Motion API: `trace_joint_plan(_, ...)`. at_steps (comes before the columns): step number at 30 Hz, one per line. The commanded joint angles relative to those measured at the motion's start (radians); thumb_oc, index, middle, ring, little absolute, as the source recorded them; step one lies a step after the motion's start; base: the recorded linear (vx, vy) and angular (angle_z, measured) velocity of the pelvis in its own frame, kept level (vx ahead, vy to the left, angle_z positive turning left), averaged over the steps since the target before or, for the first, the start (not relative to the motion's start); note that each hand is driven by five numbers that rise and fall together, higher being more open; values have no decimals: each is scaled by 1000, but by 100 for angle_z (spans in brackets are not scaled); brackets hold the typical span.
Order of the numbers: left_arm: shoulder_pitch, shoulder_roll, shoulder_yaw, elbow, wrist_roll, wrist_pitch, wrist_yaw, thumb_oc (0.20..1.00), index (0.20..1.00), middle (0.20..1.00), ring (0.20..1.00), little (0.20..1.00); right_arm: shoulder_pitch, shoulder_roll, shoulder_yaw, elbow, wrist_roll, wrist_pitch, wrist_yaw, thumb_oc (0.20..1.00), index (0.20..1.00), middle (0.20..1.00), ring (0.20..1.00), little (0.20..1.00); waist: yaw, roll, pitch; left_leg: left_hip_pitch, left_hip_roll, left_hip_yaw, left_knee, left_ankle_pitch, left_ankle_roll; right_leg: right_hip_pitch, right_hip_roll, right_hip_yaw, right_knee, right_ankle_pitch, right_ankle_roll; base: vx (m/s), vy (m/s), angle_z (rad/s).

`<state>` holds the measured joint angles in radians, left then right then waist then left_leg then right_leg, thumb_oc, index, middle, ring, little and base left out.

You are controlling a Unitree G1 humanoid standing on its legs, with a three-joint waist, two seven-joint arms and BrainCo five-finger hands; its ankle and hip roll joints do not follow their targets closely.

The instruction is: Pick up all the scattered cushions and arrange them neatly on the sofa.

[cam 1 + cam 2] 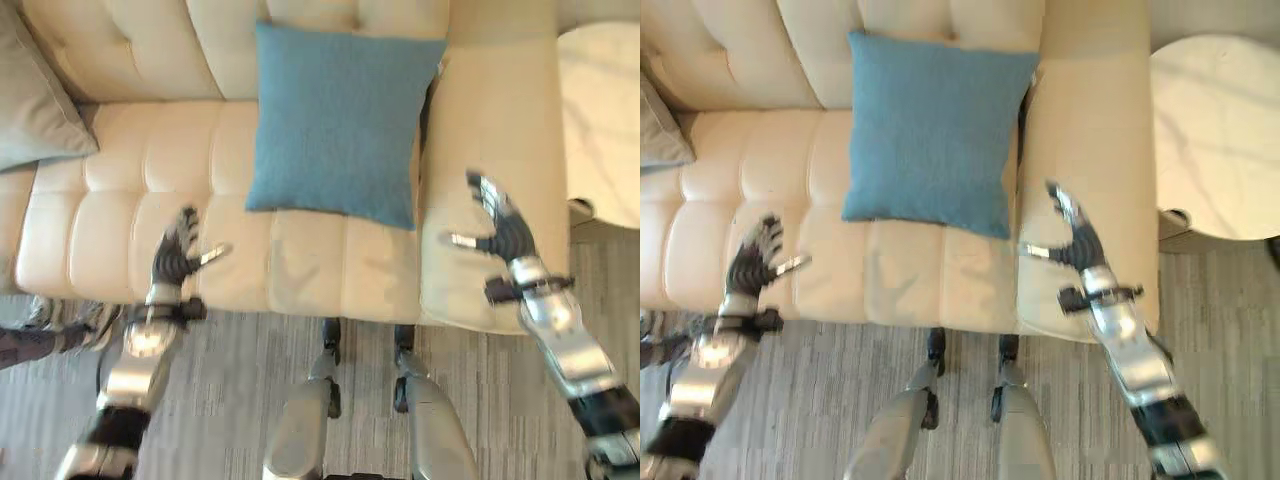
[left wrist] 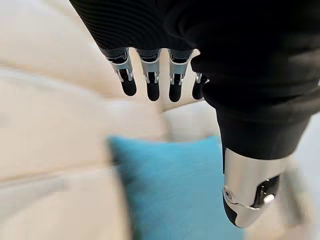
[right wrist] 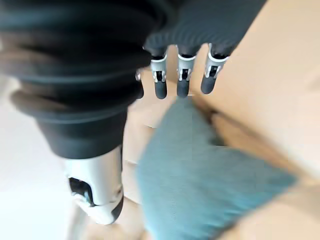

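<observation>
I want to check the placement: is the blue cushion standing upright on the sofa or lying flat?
Upright, slightly leaning. The blue cushion rests on the seat of the cream sofa, its top against the backrest. Both hands are open and apart from it.

Blue cushion (image 1: 335, 125): matt woven cloth. Sofa (image 1: 150, 160): cream tufted leather-like upholstery, smooth, slight sheen. Grey cushion (image 1: 30, 100): matt cloth.

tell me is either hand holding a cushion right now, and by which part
Nothing is held. The left hand and right hand are both open and empty, hovering on either side of the blue cushion, which leans against the sofa backrest.
</observation>
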<state>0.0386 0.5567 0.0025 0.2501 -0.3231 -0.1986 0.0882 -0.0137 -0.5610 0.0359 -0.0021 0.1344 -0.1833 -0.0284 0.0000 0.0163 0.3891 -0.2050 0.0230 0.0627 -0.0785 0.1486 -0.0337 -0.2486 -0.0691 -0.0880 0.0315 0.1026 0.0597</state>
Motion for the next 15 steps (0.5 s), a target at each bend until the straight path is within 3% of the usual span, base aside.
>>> trace_joint_plan(1,85,-18,32,101,106,7,-49,1000,1000,1000,1000,1000,117,22,-19,68,15,-32,75,1000,1000,1000,1000,1000,-35,-43,-192,26,2,61,67,-115,-31,47,-62,-11,-13,-48,94,78,92,-14)
trace_joint_plan(8,188,-74,11,273,213,30,-86,1000,1000,1000,1000,1000,218,100,-31,336,31,9,113,1000,1000,1000,1000,1000,-70,-60,-268,140,-14,99,8,-127,-11,89,-52,54,-48,6,118,16,109,-30)
trace_joint_plan(10,192,-83,14,304,209,33,-82,1000,1000,1000,1000,1000,209,111,-13,399,18,17,107,1000,1000,1000,1000,1000,-83,-61,-272,143,-19,109,-9,-131,-5,71,-51,78,-56,35,135,-172,103,-45)
trace_joint_plan(11,186,-72,16,335,213,30,-71,1000,1000,1000,1000,1000,192,113,8,436,0,19,93,1000,1000,1000,1000,1000,-91,-69,-257,139,-19,134,-9,-129,-2,35,-50,104,-37,98,163,-206,91,-50)
trace_joint_plan(12,186,-71,17,335,213,29,-71,1000,1000,1000,1000,1000,191,114,8,436,0,18,93,1000,1000,1000,1000,1000,-90,-71,-260,134,-19,136,-9,-126,-2,30,-51,106,-37,101,162,-339,95,-116)
trace_joint_plan(14,161,-58,15,335,211,23,-51,1000,1000,1000,1000,1000,166,125,38,480,5,24,79,1000,1000,1000,1000,1000,-62,-57,-230,119,12,164,-9,-94,2,13,-39,33,70,1,134,-380,55,-112)
trace_joint_plan(15,152,-57,8,328,192,23,-51,1000,1000,1000,1000,1000,178,136,36,511,13,17,68,1000,1000,1000,1000,1000,-43,-49,-226,106,29,157,-9,-70,6,61,-26,27,214,-89,106,-290,-7,-48)
